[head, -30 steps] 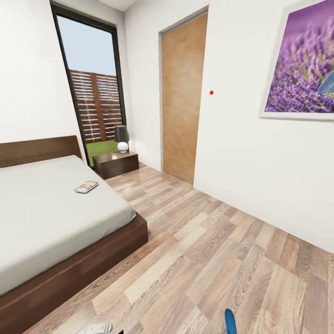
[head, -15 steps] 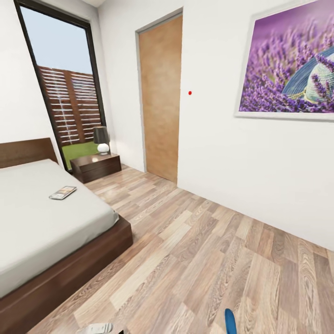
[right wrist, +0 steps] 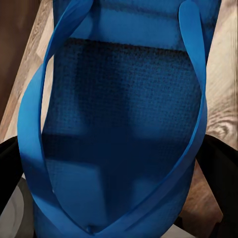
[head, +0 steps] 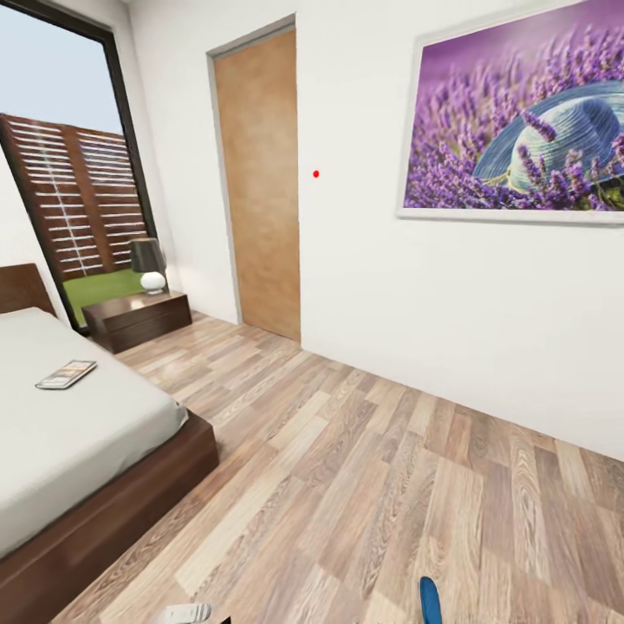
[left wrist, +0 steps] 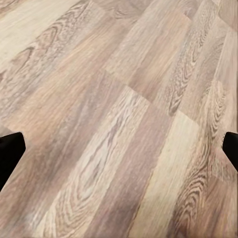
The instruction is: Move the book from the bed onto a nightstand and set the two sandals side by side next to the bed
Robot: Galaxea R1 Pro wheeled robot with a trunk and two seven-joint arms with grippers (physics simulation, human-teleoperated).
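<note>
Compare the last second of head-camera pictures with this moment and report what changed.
Only the camera turned right: the bed, book, nightstand and door slid left in the picture while more of the lavender picture came in. Unchanged: the book lies on the mattress, the right gripper holds the blue sandal, and the left gripper is open over the floor.

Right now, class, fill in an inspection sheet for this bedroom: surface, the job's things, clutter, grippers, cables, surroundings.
Surface: wood-plank floor.
Job's things: book flat on the bed; nightstand by the window; blue sandal between the right gripper's fingers.
Clutter: lamp on the nightstand.
Grippers: left gripper open over bare floor; right gripper holding the sandal.
Cables: nothing seen.
Surroundings: door, lavender picture.
</note>
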